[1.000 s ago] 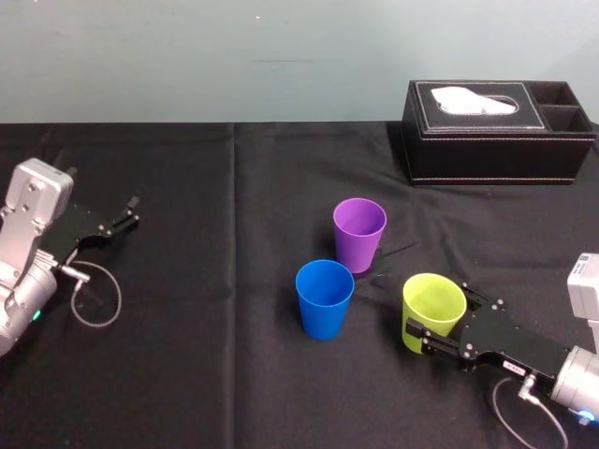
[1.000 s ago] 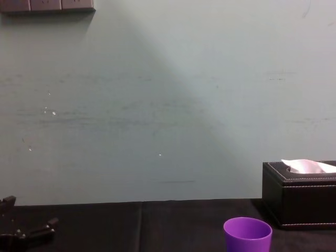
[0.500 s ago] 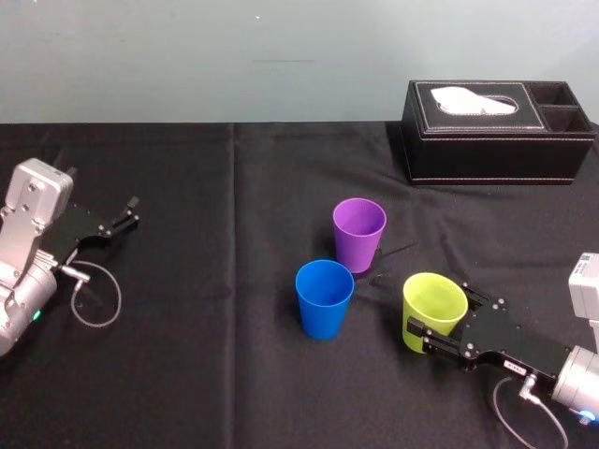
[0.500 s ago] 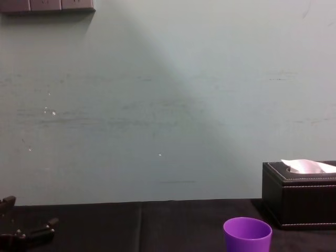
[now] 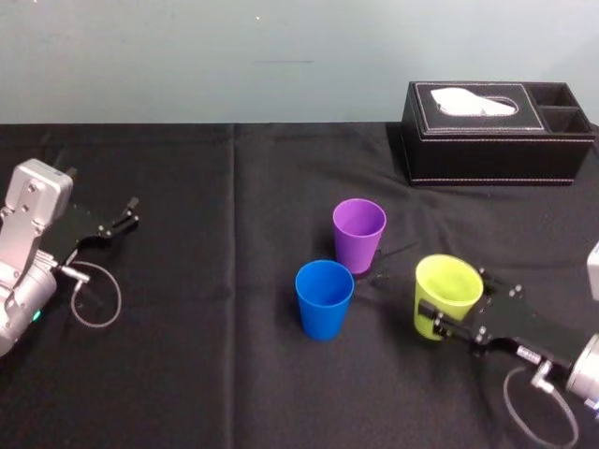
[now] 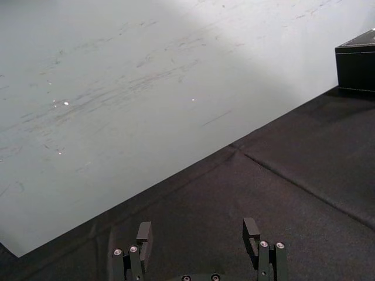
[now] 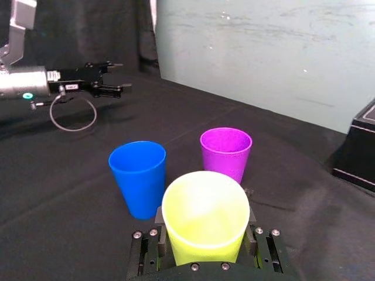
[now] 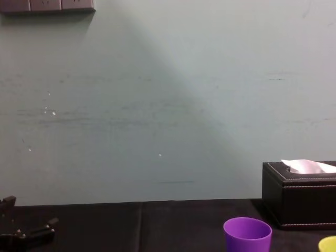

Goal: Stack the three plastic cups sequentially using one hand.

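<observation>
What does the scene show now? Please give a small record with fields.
Lime green tapered plastic cup: clamped in the right gripper, right of the others.
Blue tapered plastic cup: upright on the black tablecloth.
Purple tapered plastic cup: upright behind the blue one, not touching.
Left gripper: open, parked far left.
Stack: not yet begun.
Black tissue box: rear right.

Head view high, looking down; chest view low, facing wall point(image 8: 168, 105); both share purple cup point(image 5: 358, 232).
</observation>
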Action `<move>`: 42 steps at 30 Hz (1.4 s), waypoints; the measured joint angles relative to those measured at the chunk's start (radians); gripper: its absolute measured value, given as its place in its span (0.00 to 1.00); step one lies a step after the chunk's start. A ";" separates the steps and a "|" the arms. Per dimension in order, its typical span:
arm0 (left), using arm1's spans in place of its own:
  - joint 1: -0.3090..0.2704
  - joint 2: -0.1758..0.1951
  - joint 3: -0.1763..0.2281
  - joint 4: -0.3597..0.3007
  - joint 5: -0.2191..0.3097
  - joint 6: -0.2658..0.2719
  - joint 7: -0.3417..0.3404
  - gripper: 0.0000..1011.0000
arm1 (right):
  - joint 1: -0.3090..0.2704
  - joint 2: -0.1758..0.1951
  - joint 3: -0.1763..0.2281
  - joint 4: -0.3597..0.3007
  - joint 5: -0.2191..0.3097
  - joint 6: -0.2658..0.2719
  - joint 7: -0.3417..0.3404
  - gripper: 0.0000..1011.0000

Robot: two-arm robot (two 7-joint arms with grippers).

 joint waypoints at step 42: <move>0.000 0.000 0.000 0.000 0.000 0.000 0.000 1.00 | 0.283 -0.065 -0.095 -0.057 -0.046 0.289 -0.124 0.73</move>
